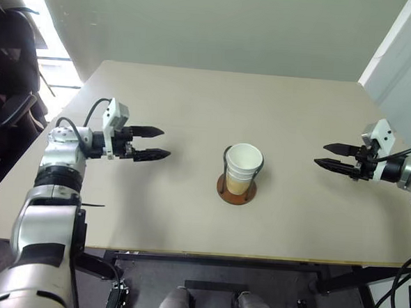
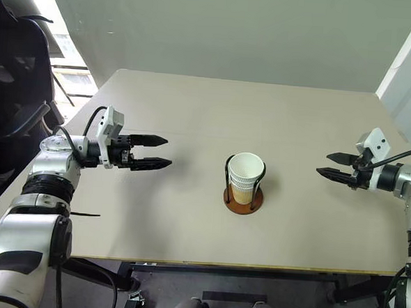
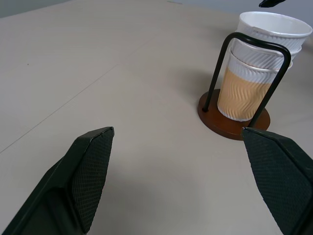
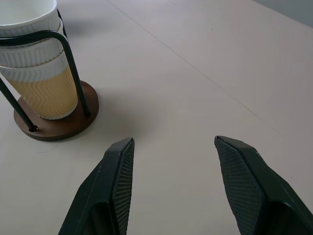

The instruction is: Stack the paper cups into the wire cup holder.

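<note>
The paper cups [image 1: 243,167] stand nested one inside another, upright, within the wire cup holder [image 1: 236,189] at the middle of the table; the lowest cup shows its tan side, and white rims rise above the black wire loops [image 3: 250,49]. My left gripper [image 1: 149,143] hovers over the table well to the left of the holder, open and empty, pointing toward it. Well to the right of the holder, my right gripper [image 1: 327,154] is also open with nothing between its fingers, aimed back at the cups.
The pale table [image 1: 195,97] ends in a front edge near me and a far edge by the wall. A dark chair [image 1: 7,86] stands off the table's left side.
</note>
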### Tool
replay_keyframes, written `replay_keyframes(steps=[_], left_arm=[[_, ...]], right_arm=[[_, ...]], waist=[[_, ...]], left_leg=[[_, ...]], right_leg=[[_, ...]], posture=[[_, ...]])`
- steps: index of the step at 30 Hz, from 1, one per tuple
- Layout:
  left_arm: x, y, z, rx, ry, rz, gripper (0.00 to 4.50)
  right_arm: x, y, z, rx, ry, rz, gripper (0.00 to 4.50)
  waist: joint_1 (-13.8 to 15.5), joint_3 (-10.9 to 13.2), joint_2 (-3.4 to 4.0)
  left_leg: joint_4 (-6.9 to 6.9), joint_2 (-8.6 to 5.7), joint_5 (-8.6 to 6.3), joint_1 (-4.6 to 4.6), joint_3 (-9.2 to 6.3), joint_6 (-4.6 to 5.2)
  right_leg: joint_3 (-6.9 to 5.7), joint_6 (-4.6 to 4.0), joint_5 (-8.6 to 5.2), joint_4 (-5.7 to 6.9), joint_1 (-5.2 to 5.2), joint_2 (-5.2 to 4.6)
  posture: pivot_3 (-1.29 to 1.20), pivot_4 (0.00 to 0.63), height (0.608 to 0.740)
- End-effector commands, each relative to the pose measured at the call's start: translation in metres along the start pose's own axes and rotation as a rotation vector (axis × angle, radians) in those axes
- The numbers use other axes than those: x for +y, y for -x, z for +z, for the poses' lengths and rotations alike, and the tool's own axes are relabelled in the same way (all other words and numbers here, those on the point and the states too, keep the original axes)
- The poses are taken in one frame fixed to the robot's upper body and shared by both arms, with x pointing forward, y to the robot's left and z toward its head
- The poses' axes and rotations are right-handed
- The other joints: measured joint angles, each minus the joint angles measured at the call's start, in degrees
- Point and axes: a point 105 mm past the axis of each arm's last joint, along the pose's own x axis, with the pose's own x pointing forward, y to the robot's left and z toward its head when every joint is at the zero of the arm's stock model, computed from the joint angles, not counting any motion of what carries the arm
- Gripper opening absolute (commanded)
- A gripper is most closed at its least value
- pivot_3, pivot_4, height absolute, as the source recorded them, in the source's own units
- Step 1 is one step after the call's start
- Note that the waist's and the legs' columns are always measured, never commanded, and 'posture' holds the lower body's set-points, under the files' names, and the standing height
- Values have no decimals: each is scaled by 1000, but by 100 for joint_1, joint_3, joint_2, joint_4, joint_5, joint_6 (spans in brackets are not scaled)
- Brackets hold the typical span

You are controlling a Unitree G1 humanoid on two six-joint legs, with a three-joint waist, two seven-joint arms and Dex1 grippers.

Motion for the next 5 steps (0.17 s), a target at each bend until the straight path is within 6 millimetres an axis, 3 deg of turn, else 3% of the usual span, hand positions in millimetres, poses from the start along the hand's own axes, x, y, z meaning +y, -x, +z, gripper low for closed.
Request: replay_keyframes(steps=[1, 5], left_arm=[[5, 7, 14, -24, -40, 25, 4463], [6, 8, 15, -26, -39, 31, 4463]], right_arm=[[-4, 7, 15, -32, 46, -11, 2656], [-4, 7, 15, -30, 46, -8, 2656]], waist=[[0, 0, 0], [0, 0, 0]], left_leg=[[0, 0, 0, 0, 0, 0], [1, 0, 0, 0, 0, 0]], right_leg=[[0, -1, 0, 0, 0, 0], [0, -1, 1, 0, 0, 0]], posture=[[0, 150, 740], [0, 150, 740]])
